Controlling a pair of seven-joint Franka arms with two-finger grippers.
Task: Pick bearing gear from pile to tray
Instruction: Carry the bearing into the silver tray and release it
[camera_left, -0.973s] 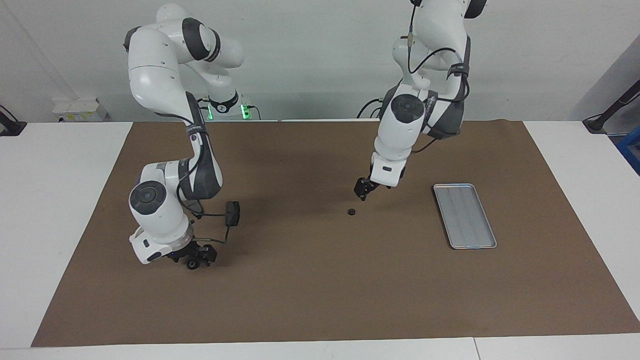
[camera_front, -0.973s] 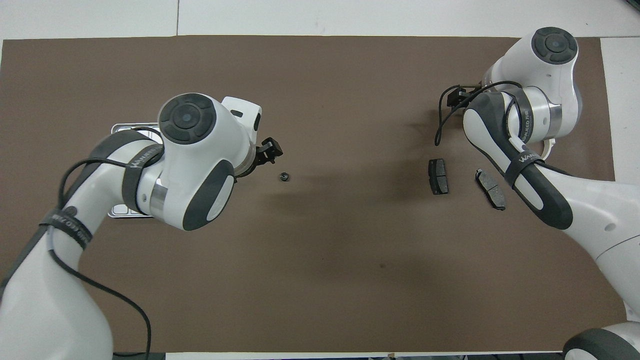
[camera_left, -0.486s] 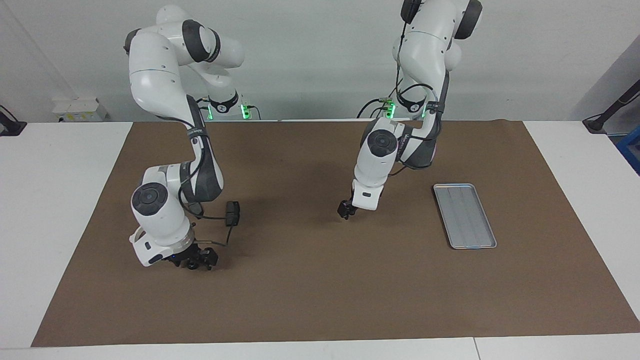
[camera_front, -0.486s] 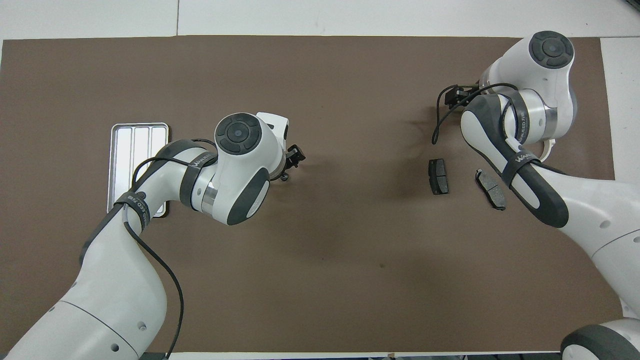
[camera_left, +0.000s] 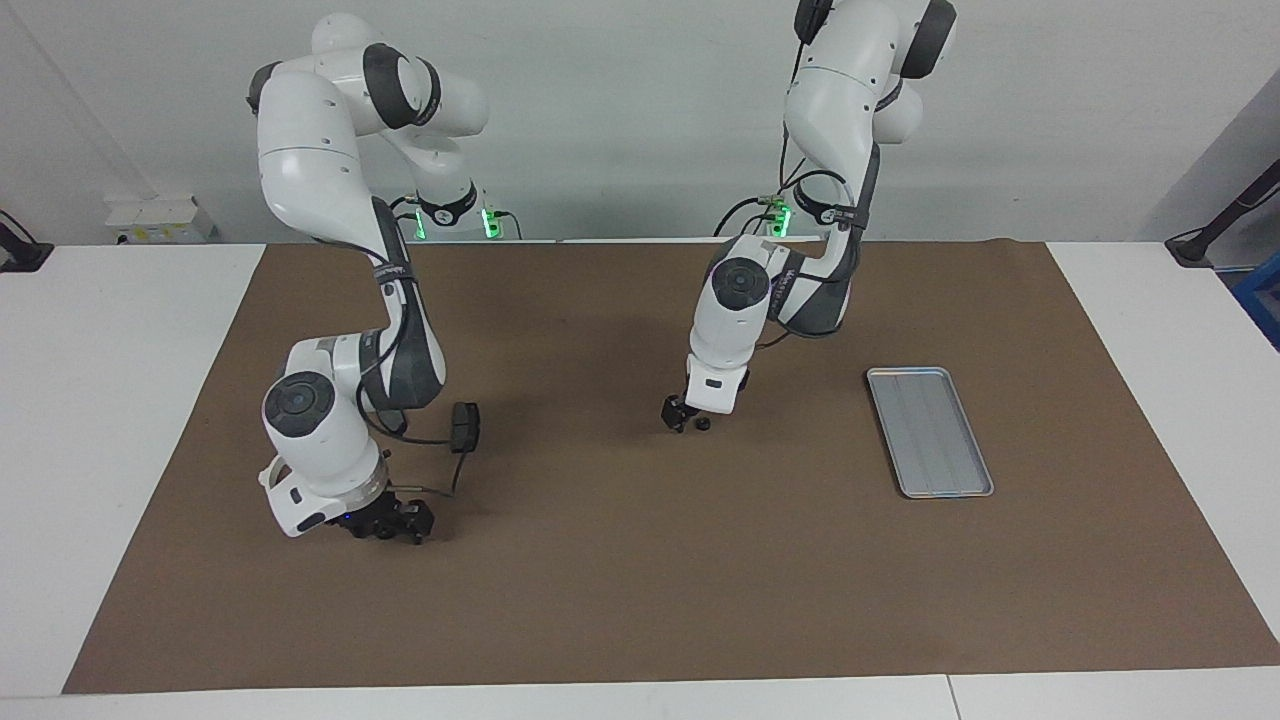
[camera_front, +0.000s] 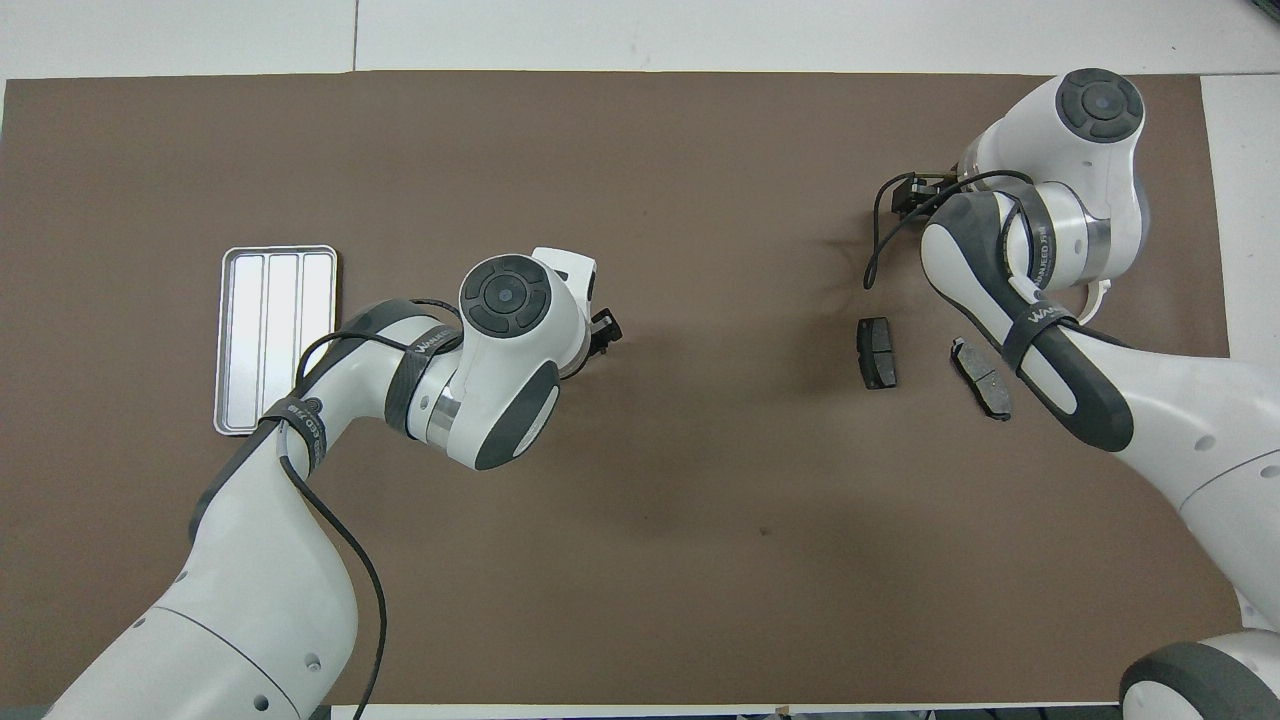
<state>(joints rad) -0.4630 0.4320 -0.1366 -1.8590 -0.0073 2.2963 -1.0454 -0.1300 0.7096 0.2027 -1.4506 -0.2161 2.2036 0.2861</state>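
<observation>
Since a second ago the left arm has swung down and away from the tray, bringing its gripper low beside the small black piece, while the right arm has barely shifted.

Facing view: the left gripper (camera_left: 681, 417) is low over the brown mat (camera_left: 640, 600). The bearing gear (camera_left: 704, 424), a tiny black round piece, lies on the mat just beside this gripper, on the side toward the left arm's end of the table. Whether the two touch cannot be told, but the gripper is spread wide. The tray (camera_left: 930, 432) lies flat well apart from the gripper, on the same side as the bearing gear, with nothing in it. The right gripper (camera_left: 388, 524) is down at the mat near the right arm's end of the table, and whether it grasps anything cannot be told. A dark brake-pad plate (camera_left: 465, 427) lies near it, closer to the robots.

Overhead view: the left gripper (camera_front: 603, 330) pokes out from under the arm's wrist, and the bearing gear is hidden beneath the arm. The tray (camera_front: 277, 340) lies well apart from it. The right gripper (camera_front: 910, 192) shows beside its wrist. Nearer to the robots than this gripper lie two brake-pad plates (camera_front: 877, 352), side by side and apart. A bit of white bracket (camera_front: 1100, 296) peeks out under the right arm.
</observation>
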